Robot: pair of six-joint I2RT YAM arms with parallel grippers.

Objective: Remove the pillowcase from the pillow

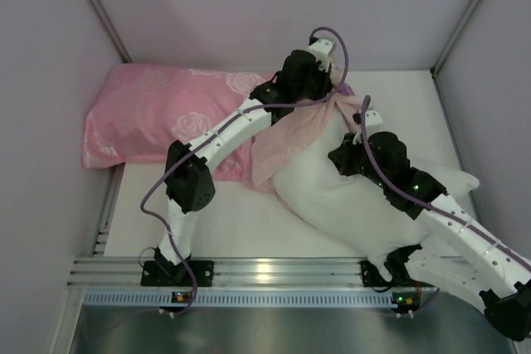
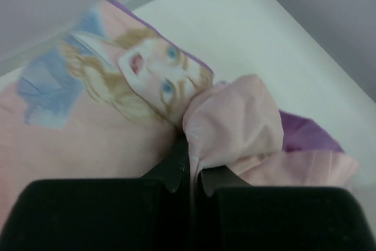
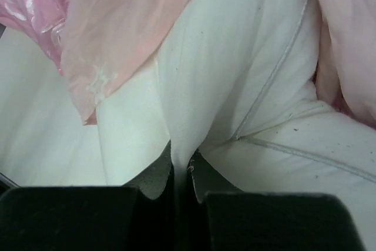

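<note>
Two pillows, one pillowcase and two tools. The left tool [image 2: 191, 171] is clamped on a pale pink fold of the pillowcase [image 2: 117, 127], which bunches just ahead of it over the far end of the white pillow [image 1: 348, 196]. The right tool [image 3: 183, 171] is closed, pinching a ridge of that pillow. The pink rose pillow [image 1: 158, 113] lies left of the left tool on the worktop [image 1: 241, 225].

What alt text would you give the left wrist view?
The left gripper is pinched shut on a bunched fold of the pillowcase, pale pink inner side out. Behind the fold lies its print of a blonde cartoon girl, with a purple patch to the right and the white table beyond.
</note>
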